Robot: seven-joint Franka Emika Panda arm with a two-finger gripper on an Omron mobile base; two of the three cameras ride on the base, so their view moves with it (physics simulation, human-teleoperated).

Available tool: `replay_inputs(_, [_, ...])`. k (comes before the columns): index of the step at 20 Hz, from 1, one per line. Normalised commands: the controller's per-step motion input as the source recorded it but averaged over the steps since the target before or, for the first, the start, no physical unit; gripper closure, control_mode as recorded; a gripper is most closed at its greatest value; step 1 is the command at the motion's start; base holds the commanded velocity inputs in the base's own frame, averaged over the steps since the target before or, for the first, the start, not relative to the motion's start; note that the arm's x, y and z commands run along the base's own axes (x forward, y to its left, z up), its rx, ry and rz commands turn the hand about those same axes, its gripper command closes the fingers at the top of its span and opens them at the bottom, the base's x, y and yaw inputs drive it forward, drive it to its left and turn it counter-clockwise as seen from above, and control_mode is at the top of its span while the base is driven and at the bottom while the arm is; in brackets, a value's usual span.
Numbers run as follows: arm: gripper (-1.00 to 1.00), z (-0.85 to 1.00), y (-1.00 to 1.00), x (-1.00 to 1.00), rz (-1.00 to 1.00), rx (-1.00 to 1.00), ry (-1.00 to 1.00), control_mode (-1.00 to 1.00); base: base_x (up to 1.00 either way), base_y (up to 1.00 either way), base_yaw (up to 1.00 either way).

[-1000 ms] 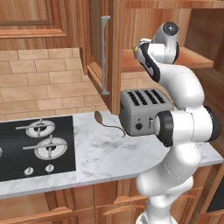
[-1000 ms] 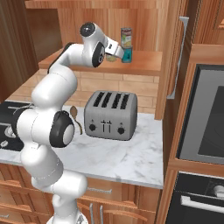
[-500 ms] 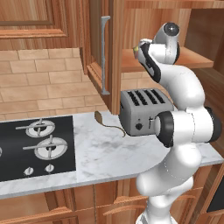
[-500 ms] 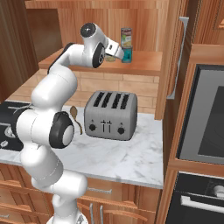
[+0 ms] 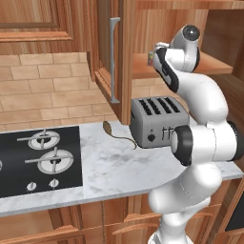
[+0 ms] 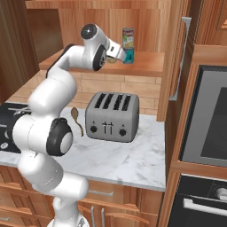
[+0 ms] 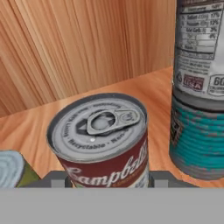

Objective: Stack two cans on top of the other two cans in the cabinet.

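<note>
**Q:** Cans in the cabinet (image 6: pixel 146 62): appearance and position?

**A:** Four tins stand on the plank shelf.
- The dark red can (image 7: pixel 100 140) has a pale band, white script lettering and a silver pull-tab lid. It stands upright, nearest the hand.
- The teal can (image 7: pixel 197 135) stands upright just beside it.
- One pale-labelled can (image 7: pixel 201 48) sits on top of the teal can, with its printed text panel facing the hand. In the right base view this pair forms a two-tin column (image 6: pixel 128 37).
- The second pale-labelled can (image 7: pixel 11 170) stands on the shelf on the red can's other side. Its silver top and a green patch are visible.

**Q:** State of the hand (image 7: pixel 109 179)?

**A:** It reaches into the cabinet at shelf level. The fingertips (image 7: pixel 164 178) are pressed against opposite sides of the dark red can, pinching it low on the body.

**Q:** Below the shelf?

**A:** A toaster (image 6: pixel 113 117) stands on the marble table (image 6: pixel 133 155).
</note>
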Motion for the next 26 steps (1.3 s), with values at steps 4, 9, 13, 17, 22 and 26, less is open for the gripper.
replay_inputs(4, [1.0,-0.08,0.0,-0.47,0.0,0.0,-0.1,-1.0,0.0,0.0,0.0])
replay_inputs(9, [1.0,0.0,0.0,-0.36,0.0,0.0,-0.08,-1.0,0.0,0.0,0.0])
replay_inputs(13, [1.0,0.09,0.02,-0.27,0.0,0.0,-0.06,-1.0,0.0,0.0,0.0])
replay_inputs(17, [1.0,0.21,0.08,-0.17,0.0,-0.01,-0.01,-1.0,0.0,0.0,0.0])
replay_inputs(22, [1.0,0.27,0.1,-0.06,0.0,-0.03,0.0,-1.0,0.0,0.0,0.0])
replay_inputs(26, [1.0,0.13,0.17,-0.02,0.0,-0.01,0.0,-1.0,0.0,0.0,0.0])
